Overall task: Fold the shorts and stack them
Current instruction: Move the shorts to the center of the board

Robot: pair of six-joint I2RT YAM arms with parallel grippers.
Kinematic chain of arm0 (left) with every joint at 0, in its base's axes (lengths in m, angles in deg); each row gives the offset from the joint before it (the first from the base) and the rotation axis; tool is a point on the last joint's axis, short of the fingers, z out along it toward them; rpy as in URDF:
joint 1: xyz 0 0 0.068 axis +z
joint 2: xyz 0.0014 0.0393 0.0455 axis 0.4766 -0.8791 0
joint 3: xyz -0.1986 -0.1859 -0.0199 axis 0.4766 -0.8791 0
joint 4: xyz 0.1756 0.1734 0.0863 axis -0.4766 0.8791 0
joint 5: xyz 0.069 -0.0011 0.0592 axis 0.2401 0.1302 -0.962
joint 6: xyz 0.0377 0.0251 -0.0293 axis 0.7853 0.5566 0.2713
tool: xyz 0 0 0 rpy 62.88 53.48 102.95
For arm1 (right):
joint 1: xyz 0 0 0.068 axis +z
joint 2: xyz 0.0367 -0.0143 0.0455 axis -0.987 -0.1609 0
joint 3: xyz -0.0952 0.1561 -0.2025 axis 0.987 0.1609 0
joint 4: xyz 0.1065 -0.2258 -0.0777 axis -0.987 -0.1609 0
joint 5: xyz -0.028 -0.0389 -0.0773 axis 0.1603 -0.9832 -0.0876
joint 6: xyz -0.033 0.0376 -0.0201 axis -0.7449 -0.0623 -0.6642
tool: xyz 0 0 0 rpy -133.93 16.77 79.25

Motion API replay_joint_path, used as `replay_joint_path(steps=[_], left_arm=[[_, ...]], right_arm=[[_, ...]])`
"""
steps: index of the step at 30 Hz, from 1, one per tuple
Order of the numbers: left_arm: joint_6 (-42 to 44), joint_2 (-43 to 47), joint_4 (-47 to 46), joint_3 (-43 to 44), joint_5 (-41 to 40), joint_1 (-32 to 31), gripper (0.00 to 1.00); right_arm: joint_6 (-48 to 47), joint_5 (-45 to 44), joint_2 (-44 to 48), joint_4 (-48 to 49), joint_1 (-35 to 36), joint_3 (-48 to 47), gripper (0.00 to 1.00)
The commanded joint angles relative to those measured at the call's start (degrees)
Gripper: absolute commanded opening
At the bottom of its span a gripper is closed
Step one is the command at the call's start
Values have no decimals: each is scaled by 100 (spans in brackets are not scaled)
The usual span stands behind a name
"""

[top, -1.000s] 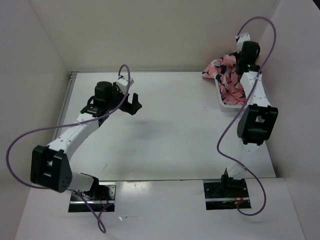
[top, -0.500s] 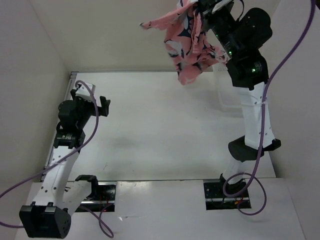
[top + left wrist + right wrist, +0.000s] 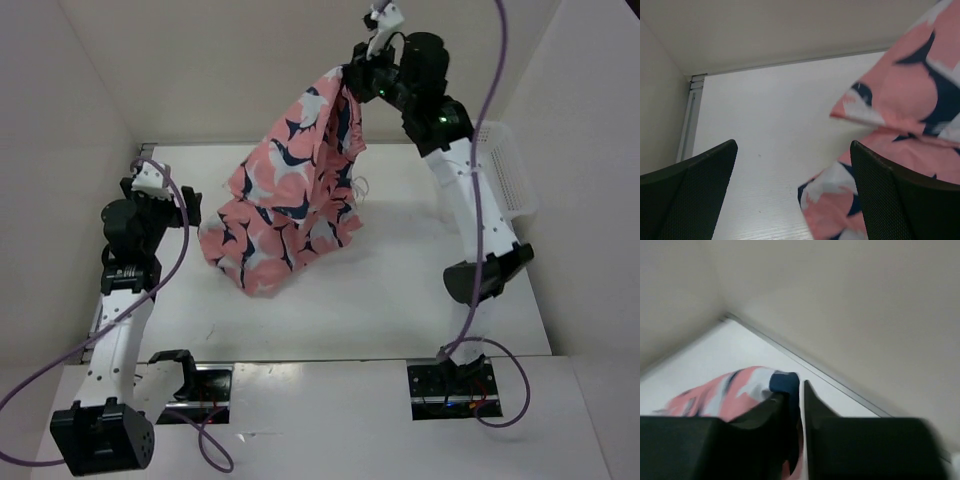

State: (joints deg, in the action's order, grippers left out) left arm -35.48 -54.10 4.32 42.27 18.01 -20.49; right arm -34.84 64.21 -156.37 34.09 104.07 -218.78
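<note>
- As the shorts [image 3: 290,215] hang limp from the clenched right end effector [image 3: 352,80], the cloth is judged light and soft.
- Left end effector [image 3: 792,170] released; a lower hem corner suits grasping.

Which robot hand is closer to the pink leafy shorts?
Right. The right gripper pinches the shorts at their top, holding them up. The left gripper is open beside their lower edge, apparently not touching.

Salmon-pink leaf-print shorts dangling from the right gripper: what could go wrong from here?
1. The right gripper pinches only a small bit of the soft salmon-pink leaf-print shorts; they may slip out.
2. The shorts hang bunched, so lowered to the white table they may land crumpled.
3. The open left gripper holds nothing; its grab may catch several layers.
</note>
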Motion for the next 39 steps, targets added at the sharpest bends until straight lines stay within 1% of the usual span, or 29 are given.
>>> replay_joint_path(steps=[1,3,4,5,6,7,8,9,10,11,12,13,14,15,17,18,20,21,23,25,26,29,31,33,34,37,38,39], left_arm=[[23,-486,-430,79,187,29,100],[23,-786,-369,184,335,29,100],[23,-1084,-256,342,424,29,100],[23,-1208,120,465,581,29,100],[23,-1314,358,597,583,-66,100],[23,-1446,587,711,635,-119,100],[23,-1447,1051,799,636,-172,100],[23,-1447,1307,878,810,-173,100],[23,-1447,1554,879,881,-251,100],[23,-1395,2000,879,934,-321,100],[23,-1342,2178,662,934,-322,100],[23,-1202,2302,538,856,-383,100],[23,-1122,2434,380,777,-384,100],[23,-991,2435,13,550,-384,100],[23,-929,2435,-315,329,-436,100],[23,-989,2487,-525,189,-489,100],[23,-1104,2681,-649,4,-541,100],[23,-1209,2742,-650,-58,-542,100],[23,-1288,2866,-728,-260,-603,100],[23,-1341,2936,-887,-445,-665,100],[23,-1402,2936,-966,-515,-665,100],[23,-1517,2612,-1124,-832,-665,100],[23,-1569,2506,-1204,-884,-665,100],[23,-1631,2505,-1274,-745,-665,100],[23,-1631,2410,-1352,-744,-665,97],[23,-1763,2040,-1590,-665,-665,85],[23,-1763,1979,-1643,-517,-665,75],[23,-1833,1978,-1643,-438,-665,70]], right_arm=[[259,-1667,-944,216,5,208,28],[330,-2085,-1612,129,5,-326,79],[330,-2348,-2224,33,5,-555,99],[391,-2507,-2431,-116,5,-879,99],[392,-2587,-2520,-118,5,-882,99],[392,-2588,-2442,-118,5,-760,99],[244,-2422,-2320,-170,5,-455,99],[242,-2351,-2153,-170,5,-234,99],[173,-2281,-1734,-170,5,299,99],[172,-2071,-1495,-240,-48,635,99],[102,-1895,-1222,-293,-48,1021,99],[-46,-1658,-637,-293,-48,1912,99],[-126,-1160,-326,-346,-48,2426,99],[-205,-929,-27,-346,-48,3475,99],[-268,-559,683,-232,-48,4431,99],[-268,-479,940,-58,-48,5549,99],[-215,-408,1082,92,-48,6085,99],[-215,-486,1083,328,-48,6479,99],[-32,-609,1005,628,-48,6867,99],[101,-663,899,971,-48,6931,99],[215,-524,768,1042,-48,6931,99],[434,-461,417,1253,-48,6757,99],[488,-513,240,1315,-48,6633,99],[628,-583,-49,1376,-48,6448,98],[681,-662,-146,1376,-48,6396,94],[892,-882,-498,1438,-48,6237,91],[893,-961,-569,1438,-48,6159,89],[893,-962,-691,1438,-48,6106,86]])
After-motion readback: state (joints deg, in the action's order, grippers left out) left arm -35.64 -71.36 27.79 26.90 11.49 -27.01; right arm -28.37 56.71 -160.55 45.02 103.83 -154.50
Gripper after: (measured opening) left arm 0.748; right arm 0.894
